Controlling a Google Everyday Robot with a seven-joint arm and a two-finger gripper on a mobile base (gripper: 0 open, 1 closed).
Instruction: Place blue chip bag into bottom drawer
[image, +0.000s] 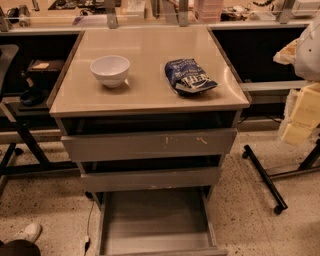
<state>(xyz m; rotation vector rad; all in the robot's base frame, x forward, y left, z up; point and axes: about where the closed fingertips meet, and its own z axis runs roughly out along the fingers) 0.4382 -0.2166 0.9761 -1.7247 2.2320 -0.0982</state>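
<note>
The blue chip bag (189, 76) lies crinkled on the right part of the beige cabinet top (150, 47), to the right of a white bowl (110, 70). The bottom drawer (156, 220) is pulled out at the foot of the cabinet and shows a plain grey tray with nothing in it. The two shallower drawers (150, 144) above it are slightly ajar. My arm and gripper (302, 112) show as pale blocky shapes at the right edge, well to the right of the cabinet and higher than its top, away from the bag.
A black wheeled stand leg (265, 180) lies on the speckled floor to the right of the cabinet. A dark desk frame (20, 135) and a person's shoe (27, 232) are on the left. A cluttered counter (150, 10) runs behind.
</note>
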